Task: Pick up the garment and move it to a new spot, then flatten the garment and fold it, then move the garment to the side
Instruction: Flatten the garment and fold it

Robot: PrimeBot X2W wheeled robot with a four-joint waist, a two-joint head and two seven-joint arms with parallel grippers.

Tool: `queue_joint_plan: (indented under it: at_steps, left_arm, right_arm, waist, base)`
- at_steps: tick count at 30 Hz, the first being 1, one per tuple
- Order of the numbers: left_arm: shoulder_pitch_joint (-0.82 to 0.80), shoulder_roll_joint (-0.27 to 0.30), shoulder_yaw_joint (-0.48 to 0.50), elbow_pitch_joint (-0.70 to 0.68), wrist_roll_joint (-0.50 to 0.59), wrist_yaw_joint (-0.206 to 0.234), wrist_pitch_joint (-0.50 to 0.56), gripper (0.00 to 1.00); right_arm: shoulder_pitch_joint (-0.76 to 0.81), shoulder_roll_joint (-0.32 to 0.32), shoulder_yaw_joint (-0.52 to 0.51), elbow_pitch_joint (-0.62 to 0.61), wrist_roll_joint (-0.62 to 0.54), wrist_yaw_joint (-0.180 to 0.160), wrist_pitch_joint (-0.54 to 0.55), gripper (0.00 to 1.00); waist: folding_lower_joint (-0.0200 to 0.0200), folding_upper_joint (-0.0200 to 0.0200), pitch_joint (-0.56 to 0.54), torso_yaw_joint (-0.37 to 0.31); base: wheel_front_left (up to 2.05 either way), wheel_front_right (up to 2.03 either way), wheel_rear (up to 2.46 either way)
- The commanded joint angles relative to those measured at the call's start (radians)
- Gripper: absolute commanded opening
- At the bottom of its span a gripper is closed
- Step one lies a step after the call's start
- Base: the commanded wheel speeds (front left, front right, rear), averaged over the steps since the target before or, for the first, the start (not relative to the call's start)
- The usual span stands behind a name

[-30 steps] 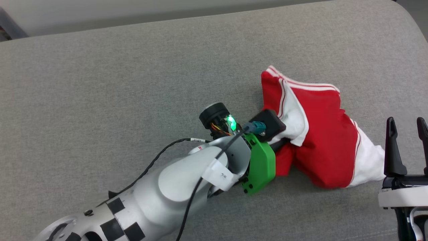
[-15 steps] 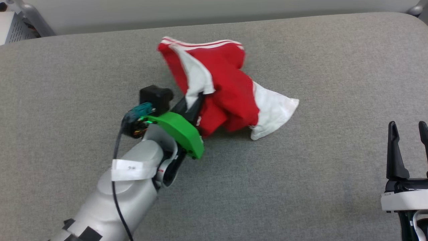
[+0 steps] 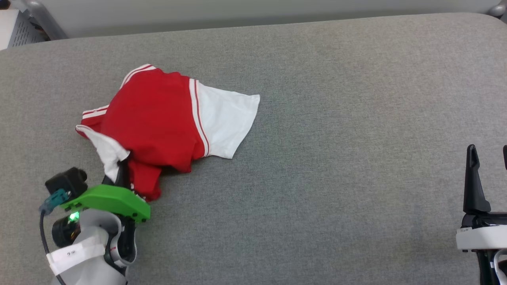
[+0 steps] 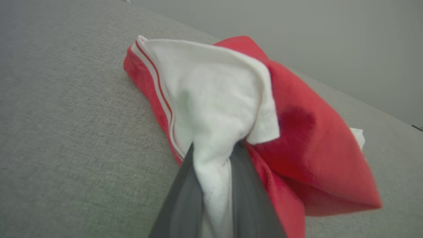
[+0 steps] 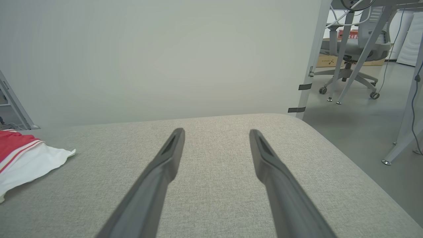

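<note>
The garment (image 3: 158, 122), a red jersey T-shirt with white sleeves and striped trim, lies bunched on the left part of the grey cushioned surface (image 3: 336, 166). My left gripper (image 3: 121, 168) at the lower left is shut on a white sleeve fold at the garment's near edge. In the left wrist view the fingers (image 4: 185, 198) pinch white cloth, with the garment (image 4: 297, 132) piled beyond them. My right gripper (image 3: 489, 158) stands open at the lower right, far from the cloth. In the right wrist view that gripper (image 5: 216, 134) holds nothing, and the garment (image 5: 23, 155) lies at the far left.
The surface's far edge meets a pale wall (image 3: 237, 12). A metal frame leg (image 3: 35, 16) stands at the far left corner. In the right wrist view, the surface's right edge drops to the floor, with table legs (image 5: 350, 49) and an office chair (image 5: 366, 49) beyond.
My left gripper has dragged the garment from right of centre across to the left side and pulled back toward me. The garment has spread flatter. The right gripper has stayed in place.
</note>
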Motion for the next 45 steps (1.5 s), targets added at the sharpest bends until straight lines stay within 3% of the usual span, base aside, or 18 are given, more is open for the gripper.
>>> queue_joint_plan:
  at_steps: [1, 7, 8, 9, 10, 14, 22, 28, 30, 33, 38, 45]
  left_arm:
    - [0.038, -0.010, 0.040, 0.001, 0.029, 0.005, -0.006, 0.00]
    - [0.130, -0.031, 0.158, 0.022, 0.156, 0.052, -0.006, 0.00]
    - [0.137, -0.035, 0.171, 0.031, 0.166, 0.048, -0.006, 0.19]
    - [0.144, -0.031, 0.178, 0.041, 0.195, 0.045, -0.006, 0.93]
    - [0.150, -0.028, 0.180, 0.045, 0.224, 0.045, -0.006, 1.00]
    - [0.172, -0.033, 0.210, 0.018, 0.326, 0.049, -0.006, 1.00]
    - [0.235, -0.047, 0.294, -0.211, 0.493, 0.065, -0.006, 1.00]
    - [0.220, 0.010, 0.290, -0.373, 0.599, 0.053, -0.002, 1.00]
    - [0.181, 0.035, 0.264, -0.409, 0.613, 0.026, 0.028, 1.00]
    - [0.099, 0.070, 0.209, -0.462, 0.609, -0.050, 0.096, 1.00]
    - [-0.046, 0.095, 0.087, -0.492, 0.588, -0.164, 0.280, 1.00]
    - [-0.221, 0.133, -0.140, -0.416, 0.494, -0.209, 0.616, 1.00]
  right_arm:
    - [0.011, 0.004, -0.001, 0.003, -0.006, -0.001, -0.005, 1.00]
    - [0.014, 0.010, 0.001, 0.007, -0.011, -0.001, -0.005, 1.00]
    - [0.015, 0.011, 0.001, 0.008, -0.012, -0.001, -0.005, 1.00]
    - [0.017, 0.012, 0.002, 0.010, -0.013, -0.001, -0.005, 1.00]
    - [0.018, 0.012, 0.002, 0.011, -0.014, -0.001, -0.005, 1.00]
    - [0.025, 0.016, 0.005, 0.015, -0.016, -0.001, -0.005, 1.00]
    - [0.051, 0.029, 0.002, 0.021, -0.018, -0.001, -0.005, 1.00]
    - [0.056, 0.045, 0.011, 0.023, -0.023, -0.001, -0.005, 1.00]
    - [0.054, 0.047, 0.014, 0.024, -0.023, -0.001, -0.005, 1.00]
    - [0.047, 0.045, 0.022, 0.025, -0.022, -0.001, -0.005, 1.00]
    - [0.031, 0.042, 0.034, 0.026, -0.018, -0.001, -0.005, 1.00]
    - [0.008, 0.038, 0.047, 0.030, -0.016, -0.001, -0.005, 1.00]
  waist:
    - [0.0001, 0.0000, 0.000, 0.001]
    - [0.0001, 0.0000, -0.010, 0.005]
    - [0.0001, 0.0000, -0.013, 0.007]
    - [0.0001, 0.0000, -0.017, 0.008]
    - [0.0001, 0.0000, -0.020, 0.009]
    - [0.0001, 0.0000, -0.041, 0.015]
    - [0.0001, 0.0000, -0.088, 0.029]
    - [0.0001, 0.0000, -0.116, 0.031]
    - [0.0001, 0.0000, -0.117, 0.029]
    - [0.0001, 0.0000, -0.112, 0.020]
    - [0.0001, 0.0000, -0.098, -0.005]
    - [0.0001, 0.0000, -0.075, -0.046]
  base:
    - [0.00, 0.00, 0.00]
    - [0.00, 0.00, 0.00]
    - [0.00, 0.00, 0.00]
    - [0.00, 0.00, 0.00]
    - [0.00, 0.00, 0.00]
    - [0.00, 0.00, 0.00]
    - [0.00, 0.00, 0.00]
    - [0.00, 0.00, 0.00]
    - [0.00, 0.00, 0.00]
    - [0.00, 0.00, 0.00]
    - [0.00, 0.00, 0.00]
    - [0.00, 0.00, 0.00]
